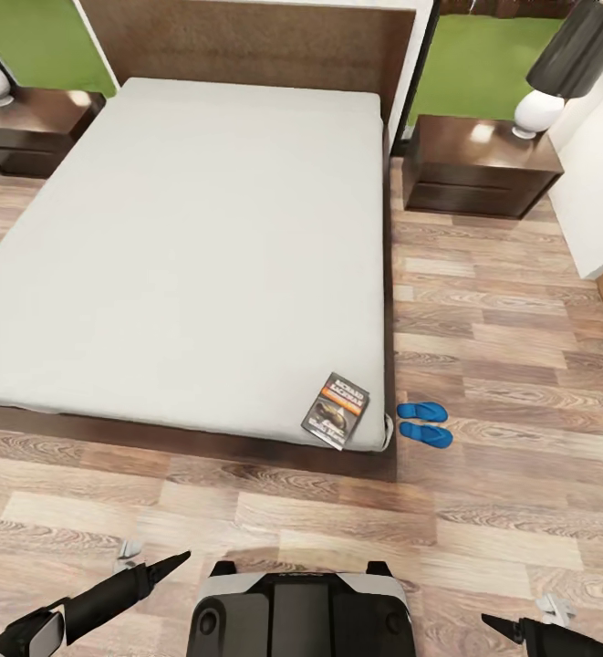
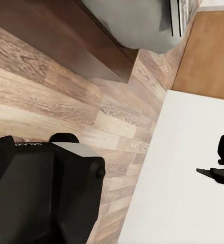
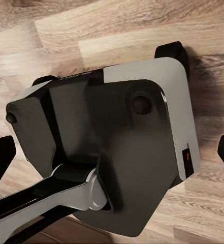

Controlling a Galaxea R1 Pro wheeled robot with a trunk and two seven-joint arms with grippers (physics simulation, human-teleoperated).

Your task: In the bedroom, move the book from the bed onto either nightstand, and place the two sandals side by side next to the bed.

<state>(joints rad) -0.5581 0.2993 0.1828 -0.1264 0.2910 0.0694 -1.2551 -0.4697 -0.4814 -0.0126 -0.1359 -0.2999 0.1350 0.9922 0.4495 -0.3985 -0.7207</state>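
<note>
The book (image 1: 336, 411) lies flat on the white mattress of the bed (image 1: 192, 246), at its near right corner. Both blue sandals (image 1: 422, 411) (image 1: 426, 434) rest side by side on the wood floor just right of that corner. One nightstand (image 1: 479, 164) stands to the right of the headboard and another (image 1: 27, 128) to the left. My left gripper (image 1: 150, 558) hangs low at the picture's bottom left, open and empty, far from the book. My right gripper (image 1: 520, 620) is at the bottom right; its fingertips (image 3: 0, 157) stand wide apart with nothing between them.
Each nightstand bears a lamp (image 1: 540, 109). A white wall or cabinet (image 1: 602, 182) runs along the right side past the far nightstand. My own black and grey base (image 1: 301, 611) sits between the arms, about a metre of plank floor (image 1: 246, 511) from the bed's foot.
</note>
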